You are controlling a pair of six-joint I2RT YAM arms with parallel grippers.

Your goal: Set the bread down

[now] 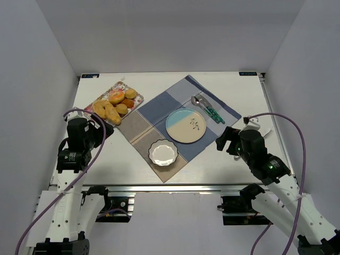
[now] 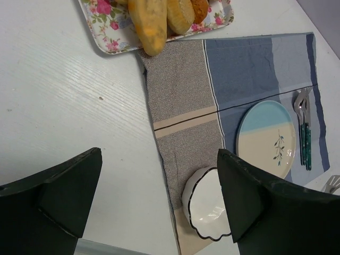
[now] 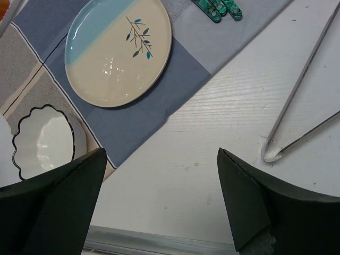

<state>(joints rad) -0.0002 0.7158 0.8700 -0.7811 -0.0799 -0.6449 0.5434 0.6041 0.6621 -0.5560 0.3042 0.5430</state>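
The bread (image 1: pixel 113 105) lies heaped on the floral tray (image 1: pixel 121 85) in the far-left part of the table, at about ten o'clock from the blue-and-cream plate (image 1: pixel 186 126), which has nothing on it. In the top view, long oval rolls are on the near side of the heap and small round buns (image 1: pixel 130 94) are behind them. In the left wrist view one roll (image 2: pixel 149 26) reaches over the tray's edge toward the patchwork cloth (image 2: pixel 183 101). The left gripper (image 2: pixel 158 175) hangs above the table and the cloth edge, at about six o'clock from the tray. Its jaws are spread wide and hold nothing. The right gripper (image 3: pixel 161 159) is also spread and holds nothing, at about four o'clock from the plate, with metal tongs (image 3: pixel 297 90) on the table just beside it. The pieces are probably light, with a soft crumb and a thin crust, so a hard squeeze would dent or tear them. It seems wise to take one long roll across its middle, at the narrow width, and to close gently. The roll nearest the edge seems the easiest to reach, although lifting it may disturb the pieces that lean on it.
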